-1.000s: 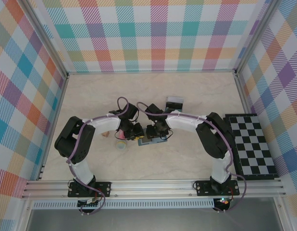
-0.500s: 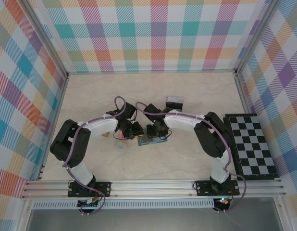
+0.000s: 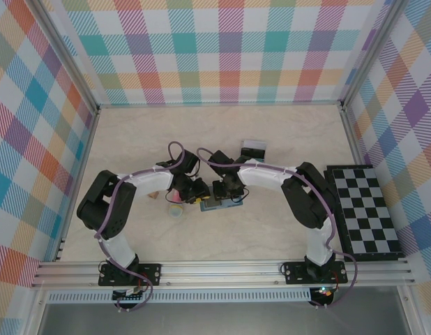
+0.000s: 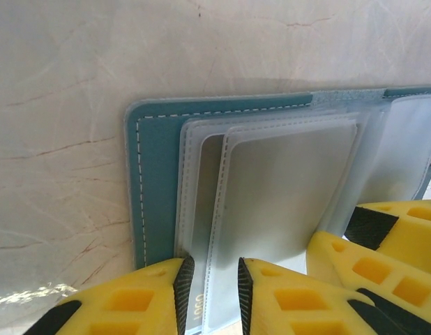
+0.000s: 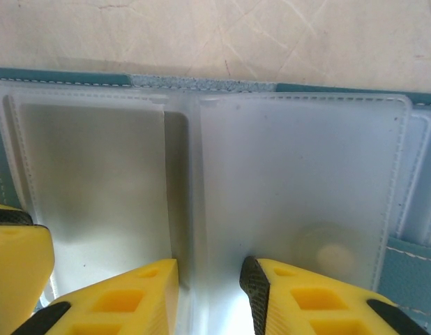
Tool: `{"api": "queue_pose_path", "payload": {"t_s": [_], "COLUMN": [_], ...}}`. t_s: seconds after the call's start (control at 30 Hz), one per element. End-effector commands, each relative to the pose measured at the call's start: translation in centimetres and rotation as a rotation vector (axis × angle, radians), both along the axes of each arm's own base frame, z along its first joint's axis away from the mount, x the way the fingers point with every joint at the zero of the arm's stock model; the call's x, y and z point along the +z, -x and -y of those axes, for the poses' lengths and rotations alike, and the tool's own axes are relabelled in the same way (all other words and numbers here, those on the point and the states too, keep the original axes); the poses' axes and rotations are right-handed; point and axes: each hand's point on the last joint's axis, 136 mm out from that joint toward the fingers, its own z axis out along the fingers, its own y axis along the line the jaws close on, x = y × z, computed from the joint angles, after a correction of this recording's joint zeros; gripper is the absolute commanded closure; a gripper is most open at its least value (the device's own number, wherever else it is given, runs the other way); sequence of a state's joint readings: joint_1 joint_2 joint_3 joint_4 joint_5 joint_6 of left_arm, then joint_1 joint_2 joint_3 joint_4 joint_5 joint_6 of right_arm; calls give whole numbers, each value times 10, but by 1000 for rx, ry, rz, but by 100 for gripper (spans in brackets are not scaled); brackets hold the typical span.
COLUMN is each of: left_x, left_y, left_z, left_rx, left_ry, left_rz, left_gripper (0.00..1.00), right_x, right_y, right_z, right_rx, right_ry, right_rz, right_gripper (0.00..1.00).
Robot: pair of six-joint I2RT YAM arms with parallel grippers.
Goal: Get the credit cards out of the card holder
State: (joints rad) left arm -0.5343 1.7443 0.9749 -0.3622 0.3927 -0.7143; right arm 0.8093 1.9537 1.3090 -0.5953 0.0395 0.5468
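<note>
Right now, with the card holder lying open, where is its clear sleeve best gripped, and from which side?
Probably the sleeve at its thin near edge, coming from the side where the left hand is. The card holder lies flat on the table, the sleeve seems joined at the fold, and this thin edge lies between that hand's fingers.

We log a robotics lab test cell. Pastel plaid fabric walls (image 3: 222,56) hang on a silver aluminium extrusion frame (image 3: 222,269). Beige marble-patterned tabletop (image 3: 299,139); white-and-black robot arms (image 3: 142,180) bolted to its rail; black-and-white checkerboard panel (image 3: 362,209) alongside.
</note>
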Motion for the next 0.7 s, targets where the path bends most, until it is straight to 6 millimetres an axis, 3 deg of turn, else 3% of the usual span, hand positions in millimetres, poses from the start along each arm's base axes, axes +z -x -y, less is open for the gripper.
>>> {"api": "queue_pose_path", "payload": {"t_s": [0.0, 0.33, 0.67], "left_x": [-6, -9, 10], "left_y": [1, 3, -5], "left_z": [3, 11, 22], "left_rx": [-7, -40, -64], "left_ry": [5, 31, 99], "left_rz": [-19, -29, 35], "left_gripper": [72, 71, 77], "right_x": [-37, -37, -27], "right_y": [19, 22, 20], "right_z": [16, 7, 5], "right_rx": [-19, -45, -56], "right_ry": [74, -51, -135], "right_rz": [-100, -150, -154], "right_gripper": [66, 65, 64]}}
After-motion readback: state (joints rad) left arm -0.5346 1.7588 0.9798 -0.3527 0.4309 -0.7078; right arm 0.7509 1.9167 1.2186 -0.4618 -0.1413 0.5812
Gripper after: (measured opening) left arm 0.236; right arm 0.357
